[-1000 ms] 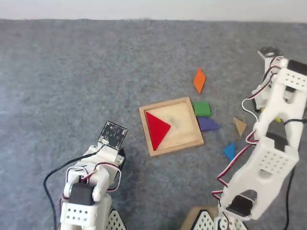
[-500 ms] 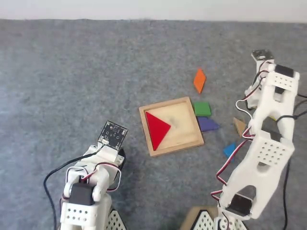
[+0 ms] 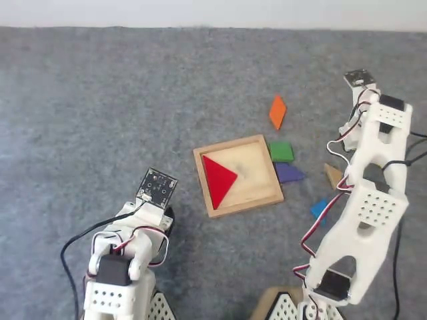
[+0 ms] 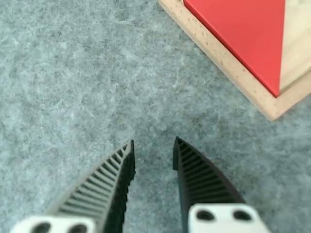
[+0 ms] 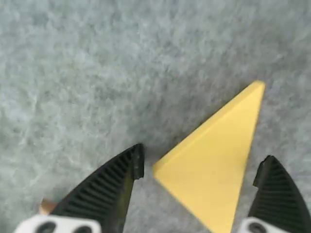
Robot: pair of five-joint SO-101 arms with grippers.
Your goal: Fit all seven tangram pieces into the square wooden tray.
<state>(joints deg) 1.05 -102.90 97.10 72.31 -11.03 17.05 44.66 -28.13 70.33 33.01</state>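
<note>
The yellow triangle (image 5: 218, 170) lies flat on the grey mat (image 3: 100, 100), framed by the right gripper (image 5: 203, 162). The jaws are spread wide on either side of it and not yet closed. The piece is judged to be thin, stiff and light, with a smooth painted face that could slip. A hold across two edges near its middle is favoured over a pinch at a corner. Because it lies so low, the jaws would have to be brought right down to the mat to catch those edges.

Bare mat is seen around the piece. The tray (image 3: 247, 207) lies well apart from it. The red triangle (image 3: 217, 179) is seated against the tray's left rim, and the remaining floor is left free.

The tan triangle (image 3: 333, 175) and blue triangle (image 3: 319, 210) lie between arm and tray. The green square (image 3: 281, 151) and purple piece (image 3: 289, 173) lie just beside its right rim, and the orange piece (image 3: 277, 111) beyond its far corner.

The left gripper (image 4: 153, 145) is held over the mat near a tray corner, jaws slightly apart, with nothing between them.
</note>
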